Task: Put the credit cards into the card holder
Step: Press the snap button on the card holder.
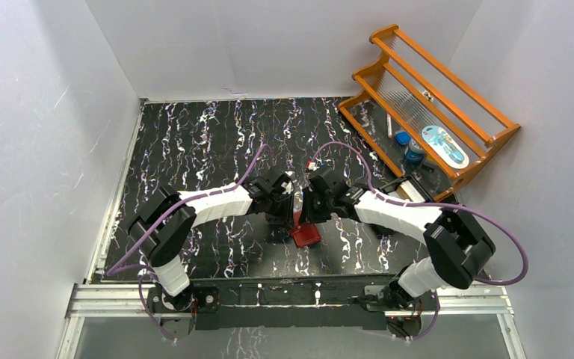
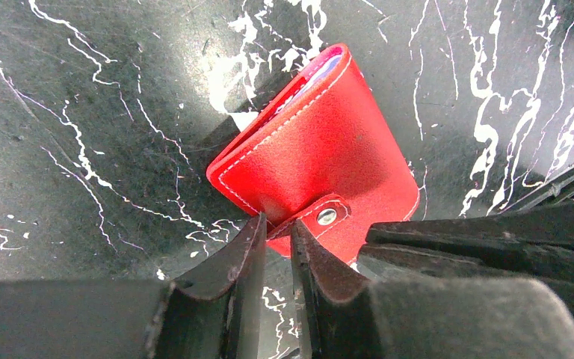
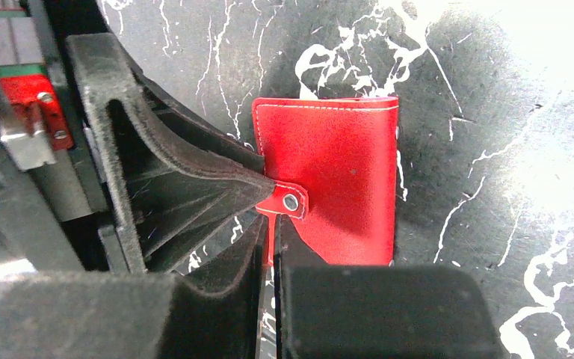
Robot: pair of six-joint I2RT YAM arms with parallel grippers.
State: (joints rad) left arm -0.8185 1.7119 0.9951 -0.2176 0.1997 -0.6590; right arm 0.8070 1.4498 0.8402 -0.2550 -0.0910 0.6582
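Note:
The red card holder [image 1: 306, 235] lies folded shut on the black marbled table, between both grippers. In the left wrist view the card holder [image 2: 321, 142] has its snap strap [image 2: 321, 217] running between my left gripper's [image 2: 278, 226] nearly closed fingertips. In the right wrist view my right gripper [image 3: 273, 228] is closed on a thin red edge of the card holder [image 3: 336, 172] just below the snap. The left gripper's finger [image 3: 194, 176] touches the strap from the left. A pale bluish edge [image 2: 321, 71] peeks from the holder's far side; card or pocket, I cannot tell. No loose credit cards show.
An orange wooden rack [image 1: 433, 97] stands at the back right with a few small items, among them a pale blue packet [image 1: 444, 144]. White walls close in the table on three sides. A metal rail [image 1: 291, 295] runs along the near edge.

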